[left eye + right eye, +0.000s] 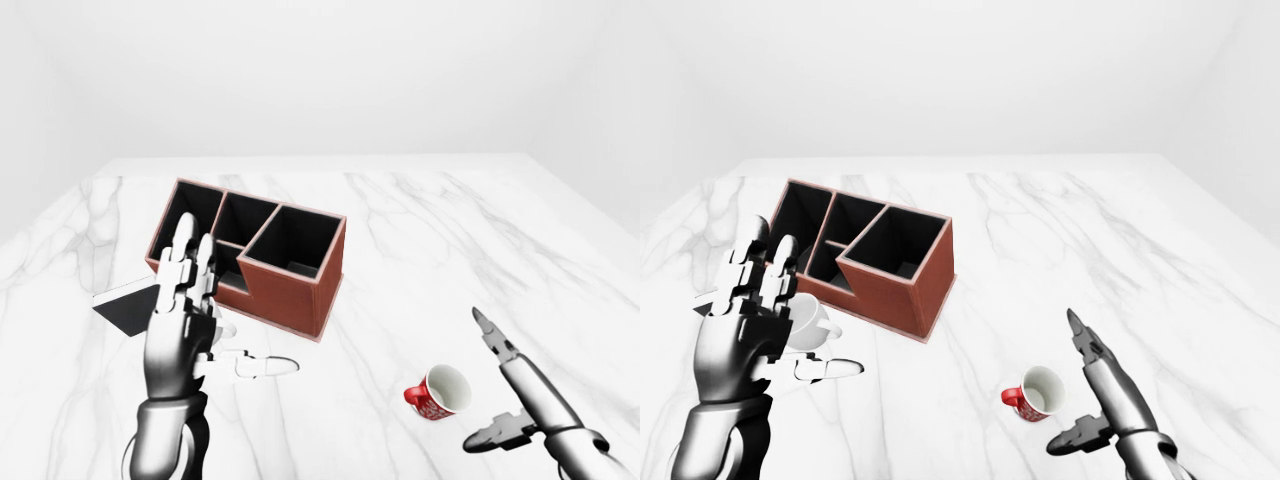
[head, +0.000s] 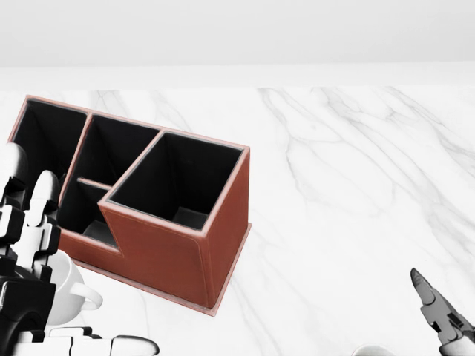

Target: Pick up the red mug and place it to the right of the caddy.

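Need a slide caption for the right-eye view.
Open right robot hand beside the tipped red mug, brown caddy at upper left on the marble table.

Our head view looks steeply down, close on the caddy [image 2: 171, 208] and the marble counter [image 2: 341, 163]. Our two eye views sit farther off, facing across the whole counter toward a white wall; all three share the caddy, slightly offset sideways.

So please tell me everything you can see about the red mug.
The red mug lies on its side on the white marble table, its open mouth turned up and toward the camera. It is red outside with pale markings too small to read, white inside, and looks empty. Its handle points to the view's left. It rests below and right of the caddy. Nothing grips it; the right hand hovers open beside it.
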You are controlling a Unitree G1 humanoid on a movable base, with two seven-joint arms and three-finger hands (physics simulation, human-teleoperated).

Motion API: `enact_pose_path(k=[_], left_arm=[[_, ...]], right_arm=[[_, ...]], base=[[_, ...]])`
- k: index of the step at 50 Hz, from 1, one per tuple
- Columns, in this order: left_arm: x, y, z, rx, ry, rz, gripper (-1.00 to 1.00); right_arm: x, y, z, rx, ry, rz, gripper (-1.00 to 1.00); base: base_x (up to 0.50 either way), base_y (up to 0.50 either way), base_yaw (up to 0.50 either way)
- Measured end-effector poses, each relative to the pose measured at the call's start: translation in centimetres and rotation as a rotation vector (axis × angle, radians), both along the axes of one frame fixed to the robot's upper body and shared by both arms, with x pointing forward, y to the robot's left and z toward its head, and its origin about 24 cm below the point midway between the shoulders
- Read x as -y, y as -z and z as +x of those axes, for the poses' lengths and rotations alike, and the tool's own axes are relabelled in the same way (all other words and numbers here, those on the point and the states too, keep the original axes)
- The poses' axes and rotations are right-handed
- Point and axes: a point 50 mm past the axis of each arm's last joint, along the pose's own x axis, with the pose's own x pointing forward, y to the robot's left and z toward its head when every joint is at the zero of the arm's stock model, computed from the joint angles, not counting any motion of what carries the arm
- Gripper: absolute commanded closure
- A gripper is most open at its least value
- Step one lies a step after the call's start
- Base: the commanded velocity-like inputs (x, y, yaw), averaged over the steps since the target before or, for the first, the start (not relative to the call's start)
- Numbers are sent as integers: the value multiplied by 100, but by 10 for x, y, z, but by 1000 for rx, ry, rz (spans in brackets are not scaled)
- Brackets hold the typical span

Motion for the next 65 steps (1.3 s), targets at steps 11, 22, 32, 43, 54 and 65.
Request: enact_pose_path(k=[11,22,32,43,54,65], left_arm=[[1,1,1,-6,2,0,-100],[1,2,2,-9,1,1,-100],[0,2,2,-10,0,1,-100],[1,2,2,-10,1,1,-100],[1,3,2,-14,3,1,-100],[1,3,2,-12,3,1,-100]], right_arm=[[-2,3,7,-20,-35,-19,-100],[-5,11,13,-61,-73,-28,-100],[-6,22,14,-113,-94,-29,-100],[-6,20,21,-104,-114,-40,-100],[-4,18,27,-88,-127,-42,-100],[-5,19,31,-93,-140,-39,-100]], base=[[0,0,0],[0,0,0],[0,0,0],[0,0,0],[0,0,0],[0,0,0]])
